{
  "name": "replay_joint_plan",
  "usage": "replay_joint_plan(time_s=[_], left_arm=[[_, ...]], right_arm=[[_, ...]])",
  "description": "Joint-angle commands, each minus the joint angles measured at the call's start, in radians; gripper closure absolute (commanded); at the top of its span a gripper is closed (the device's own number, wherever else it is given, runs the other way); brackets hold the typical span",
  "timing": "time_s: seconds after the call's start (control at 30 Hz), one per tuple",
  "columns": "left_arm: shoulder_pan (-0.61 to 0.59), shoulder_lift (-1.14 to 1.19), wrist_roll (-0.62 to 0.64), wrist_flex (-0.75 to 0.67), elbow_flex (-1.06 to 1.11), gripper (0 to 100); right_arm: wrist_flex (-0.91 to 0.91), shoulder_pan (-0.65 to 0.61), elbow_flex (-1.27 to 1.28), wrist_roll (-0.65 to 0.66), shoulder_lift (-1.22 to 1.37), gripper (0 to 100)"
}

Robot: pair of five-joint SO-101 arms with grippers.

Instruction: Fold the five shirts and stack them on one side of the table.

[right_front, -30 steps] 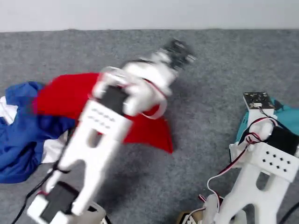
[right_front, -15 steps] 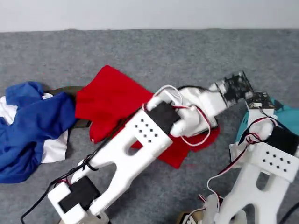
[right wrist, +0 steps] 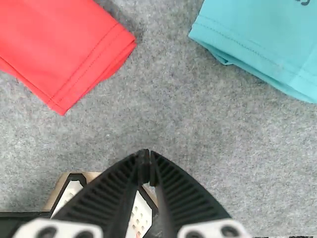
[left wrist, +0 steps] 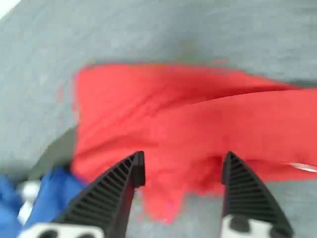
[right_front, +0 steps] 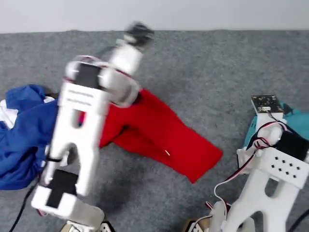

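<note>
High view, left to right: a blue and white shirt (right_front: 24, 140) is heaped at the table's left edge, a red shirt (right_front: 164, 140) is laid just beside it, and a teal shirt (right_front: 299, 123) is seen at the right edge. Bare grey table (right_front: 222, 67) is left between red and teal. The left gripper (left wrist: 183, 158) is held wide apart above the red shirt. The right gripper (right wrist: 144, 154) is closed on nothing over bare table.
</note>
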Motion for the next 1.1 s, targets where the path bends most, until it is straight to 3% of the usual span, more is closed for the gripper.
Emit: replay_joint_plan(time_s=[0.0,0.27,0.83,0.93,1.07], left_arm=[[-0.181,0.074,-0.008,-0.029,-0.038,74],[-0.37,0.318,-0.011,-0.117,-0.042,74],[-0.342,0.508,-0.005,-0.155,-0.044,74],[-0.328,0.508,-0.006,-0.163,-0.044,79],[-0.287,0.508,-0.011,-0.163,-0.044,93]], right_arm=[[0.039,0.01,-0.006,-0.012,-0.024,99.0],[0.039,0.008,-0.006,-0.012,-0.018,99.0],[0.039,0.008,-0.006,-0.012,-0.018,99.0],[0.039,0.008,-0.006,-0.012,-0.018,99.0],[0.039,0.007,-0.006,-0.012,-0.018,99.0]])
